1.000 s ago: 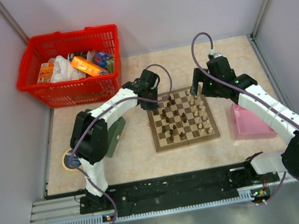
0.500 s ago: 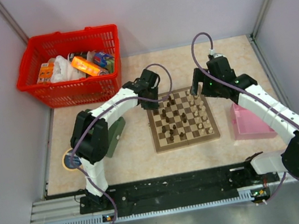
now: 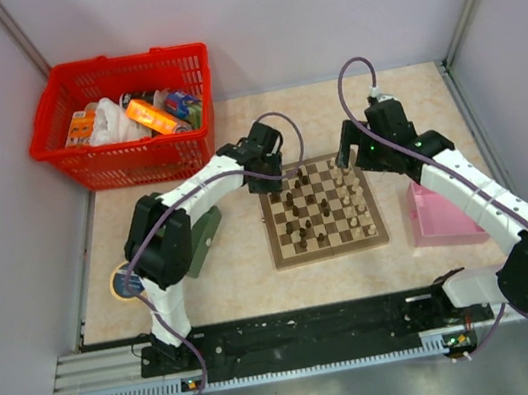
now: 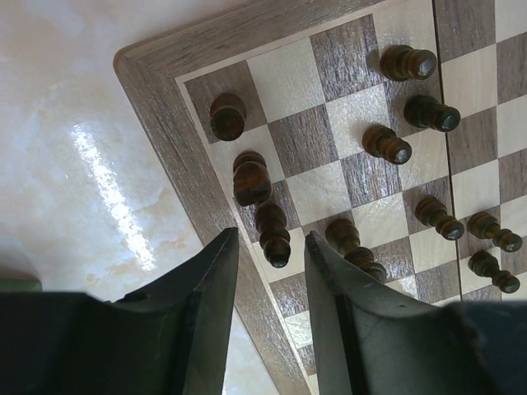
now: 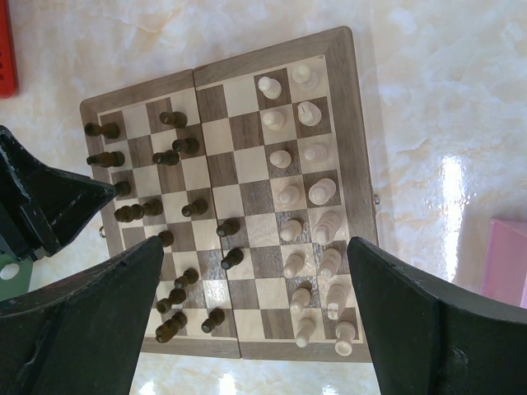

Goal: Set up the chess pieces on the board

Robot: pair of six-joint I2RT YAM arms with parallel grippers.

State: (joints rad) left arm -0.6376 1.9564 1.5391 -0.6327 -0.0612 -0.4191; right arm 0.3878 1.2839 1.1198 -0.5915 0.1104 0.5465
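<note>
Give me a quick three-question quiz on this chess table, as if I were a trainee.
1. True or false: the cream pieces stand on the side of the board nearer the pink box.
2. Where is the red basket? A) at the table's far left corner, B) on the board, C) beside the pink box.
3. Which hand is spread wide open and holds nothing?

Key: 1 true. 2 A. 3 the right hand.
</note>
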